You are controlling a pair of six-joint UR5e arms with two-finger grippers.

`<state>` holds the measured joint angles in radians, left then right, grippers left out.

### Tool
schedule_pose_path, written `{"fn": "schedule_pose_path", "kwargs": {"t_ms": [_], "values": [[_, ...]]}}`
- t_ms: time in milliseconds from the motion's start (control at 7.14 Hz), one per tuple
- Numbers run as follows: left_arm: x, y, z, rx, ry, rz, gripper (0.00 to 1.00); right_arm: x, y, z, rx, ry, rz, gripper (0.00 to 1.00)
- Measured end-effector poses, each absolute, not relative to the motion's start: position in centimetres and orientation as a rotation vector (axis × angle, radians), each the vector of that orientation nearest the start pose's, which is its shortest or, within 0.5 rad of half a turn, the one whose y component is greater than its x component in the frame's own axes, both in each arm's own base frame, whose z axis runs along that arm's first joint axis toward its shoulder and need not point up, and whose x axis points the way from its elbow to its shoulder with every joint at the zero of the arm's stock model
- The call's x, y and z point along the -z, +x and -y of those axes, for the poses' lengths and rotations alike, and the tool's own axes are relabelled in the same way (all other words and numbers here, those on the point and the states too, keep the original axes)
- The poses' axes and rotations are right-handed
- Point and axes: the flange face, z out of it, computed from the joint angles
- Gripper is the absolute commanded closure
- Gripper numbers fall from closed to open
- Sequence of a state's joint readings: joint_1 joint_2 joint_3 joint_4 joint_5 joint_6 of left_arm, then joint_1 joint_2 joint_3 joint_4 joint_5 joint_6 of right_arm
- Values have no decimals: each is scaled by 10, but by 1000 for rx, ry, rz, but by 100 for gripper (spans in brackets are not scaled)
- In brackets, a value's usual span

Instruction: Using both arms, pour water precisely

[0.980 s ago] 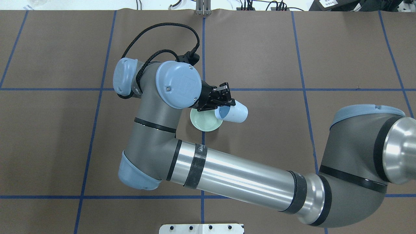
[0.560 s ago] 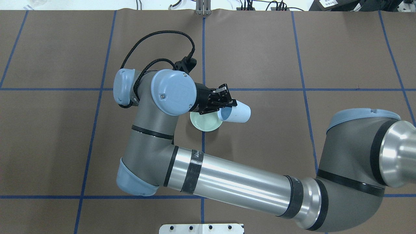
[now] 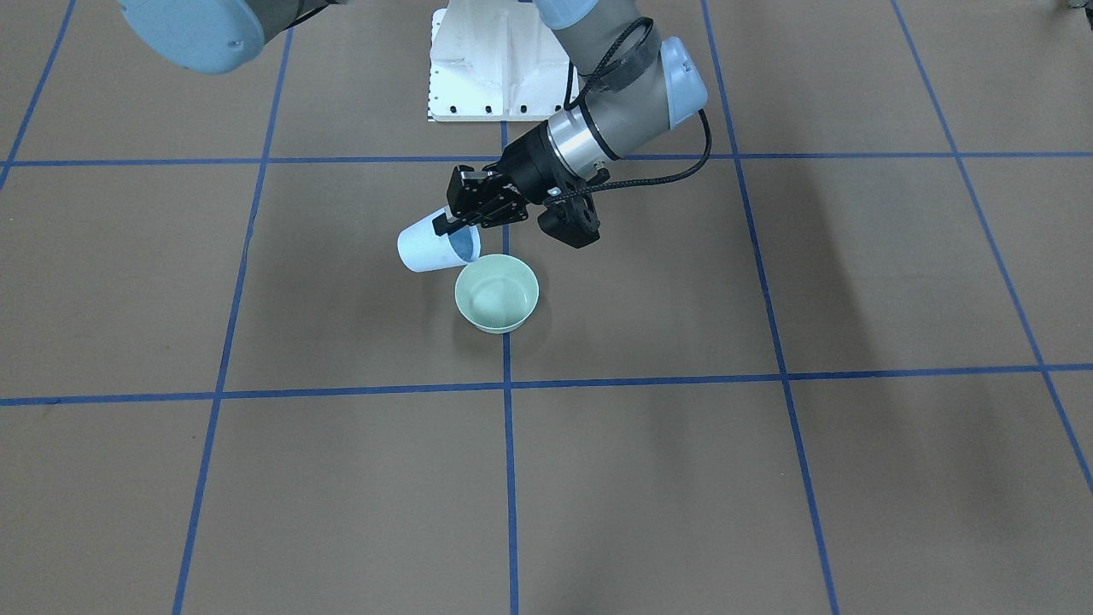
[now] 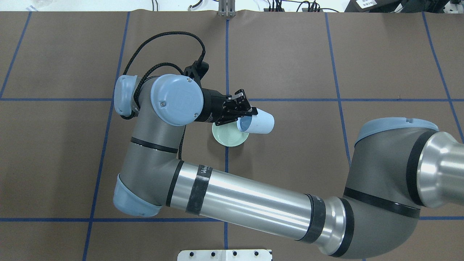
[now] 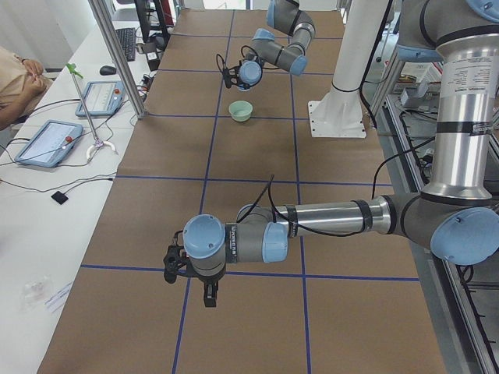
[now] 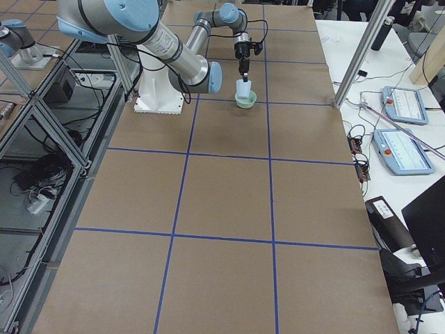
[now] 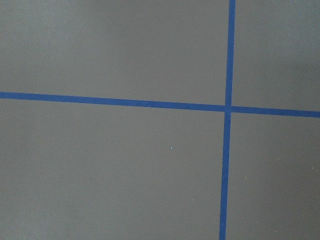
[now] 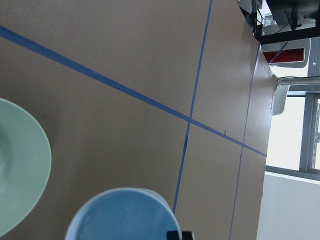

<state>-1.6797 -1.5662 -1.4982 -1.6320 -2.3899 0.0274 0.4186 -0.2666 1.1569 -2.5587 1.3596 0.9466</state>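
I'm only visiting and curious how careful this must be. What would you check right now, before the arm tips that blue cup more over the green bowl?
1. Grip: the right hand is shut on the blue cup at its rim: ok.
2. Cup tilted, mouth facing the green bowl: ok.
3. Cup's lip over the bowl's inside: cannot tell; it sits near the bowl's edge.
4. Bowl upright on the table: ok.
5. Water left in the cup: cannot tell.
6. Left hand far from the bowl: ok.
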Motion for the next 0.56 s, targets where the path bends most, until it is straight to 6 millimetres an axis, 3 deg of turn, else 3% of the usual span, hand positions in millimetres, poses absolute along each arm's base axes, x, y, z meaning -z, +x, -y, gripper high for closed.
{"fn": "schedule_pose_path", "kwargs": {"t_ms": [560], "values": [[-694, -113, 477, 88, 27, -819, 0, -75, -623, 452, 236, 131, -220, 100]]}}
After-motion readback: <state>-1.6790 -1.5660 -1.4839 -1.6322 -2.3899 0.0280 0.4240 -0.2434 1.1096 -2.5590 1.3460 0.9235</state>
